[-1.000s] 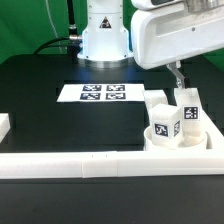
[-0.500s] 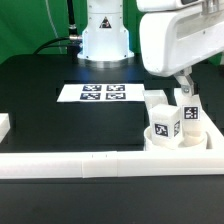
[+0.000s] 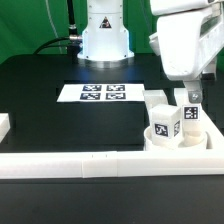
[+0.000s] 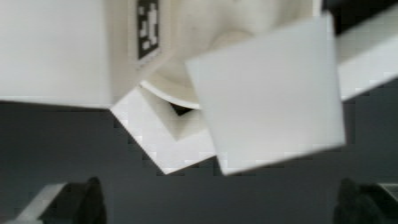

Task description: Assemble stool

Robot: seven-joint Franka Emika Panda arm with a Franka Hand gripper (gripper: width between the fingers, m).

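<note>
The round white stool seat (image 3: pixel 176 138) lies at the exterior view's right, inside the corner of the white rail. Two chunky white legs with tag markers stand on it, one in front (image 3: pixel 165 121) and one behind (image 3: pixel 189 113). A third white leg (image 3: pixel 156 100) stands just behind the seat. My gripper (image 3: pixel 188 95) hangs right above the back leg, apart from it. In the wrist view the fingertips (image 4: pixel 71 201) stand wide apart with nothing between them, and the blurred white legs (image 4: pixel 267 95) fill the picture beyond them.
A long white rail (image 3: pixel 100 163) runs along the table's front and turns up at the exterior view's right (image 3: pixel 214 140). The marker board (image 3: pixel 103 93) lies mid-table before the robot base (image 3: pixel 105 40). A white block (image 3: pixel 4 126) sits at the left edge.
My gripper has moved a little down, and now stands over the legs on the seat. The stool parts have not moved.
</note>
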